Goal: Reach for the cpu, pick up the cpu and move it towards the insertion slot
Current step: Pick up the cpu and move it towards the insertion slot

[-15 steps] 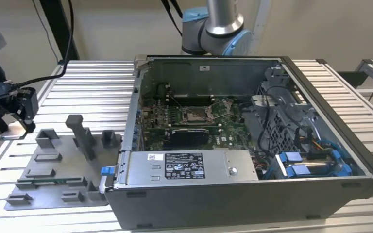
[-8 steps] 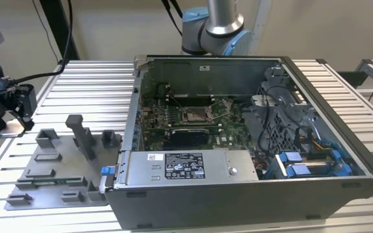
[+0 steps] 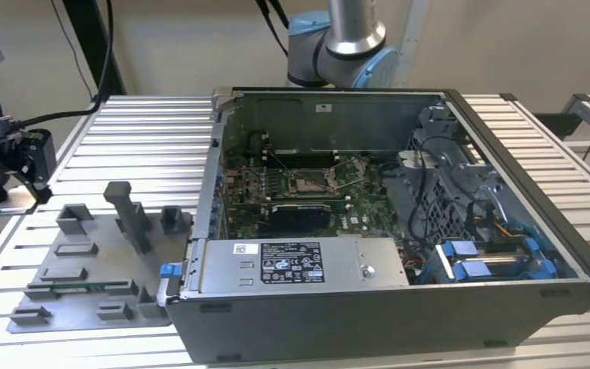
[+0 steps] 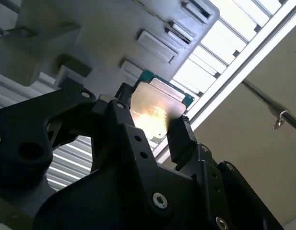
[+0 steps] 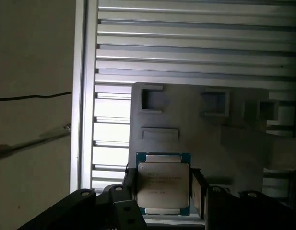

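claw (image 5: 164,190) narrowed onto the cpu (image 5: 163,184), pinching two opposite edges near the grey fixture plate (image 5: 186,124) on the slatted worktop (image 5: 186,48). probably light, stiff, thin and easily damaged; best held by the edges alone. well apart from the insertion slot (image 3: 309,182) inside the computer case (image 3: 377,307).

One silvery green-edged square cpu (image 5: 163,182), one black two-fingered gripper (image 5: 164,191), one silver-framed square insertion slot (image 3: 309,182), one open dark computer case (image 3: 377,323), one grey plastic fixture plate (image 3: 101,269), one ribbed metal table (image 3: 141,146).
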Robot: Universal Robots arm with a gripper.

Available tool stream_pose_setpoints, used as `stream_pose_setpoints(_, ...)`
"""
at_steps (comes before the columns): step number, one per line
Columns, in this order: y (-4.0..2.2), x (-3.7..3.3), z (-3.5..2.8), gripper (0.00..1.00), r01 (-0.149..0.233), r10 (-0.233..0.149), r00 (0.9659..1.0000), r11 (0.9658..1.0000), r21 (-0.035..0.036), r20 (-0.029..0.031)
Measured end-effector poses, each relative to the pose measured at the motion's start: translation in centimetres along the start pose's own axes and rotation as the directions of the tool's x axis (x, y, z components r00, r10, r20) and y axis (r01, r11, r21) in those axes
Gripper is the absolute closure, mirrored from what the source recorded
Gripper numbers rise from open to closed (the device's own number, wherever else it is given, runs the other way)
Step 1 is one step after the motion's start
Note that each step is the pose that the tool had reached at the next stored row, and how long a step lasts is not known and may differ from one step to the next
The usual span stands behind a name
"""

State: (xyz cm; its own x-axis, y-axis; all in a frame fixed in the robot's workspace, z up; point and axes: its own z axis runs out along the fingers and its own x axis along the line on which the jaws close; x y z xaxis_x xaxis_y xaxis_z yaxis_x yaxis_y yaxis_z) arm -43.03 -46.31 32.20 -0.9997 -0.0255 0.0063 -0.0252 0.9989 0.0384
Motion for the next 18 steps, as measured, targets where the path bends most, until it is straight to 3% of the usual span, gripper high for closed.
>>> stream_pose_setpoints(18,0.05,0.01,-1.32,1.0,0.0,0.0,1.0,1.0,0.0001,-0.0001)
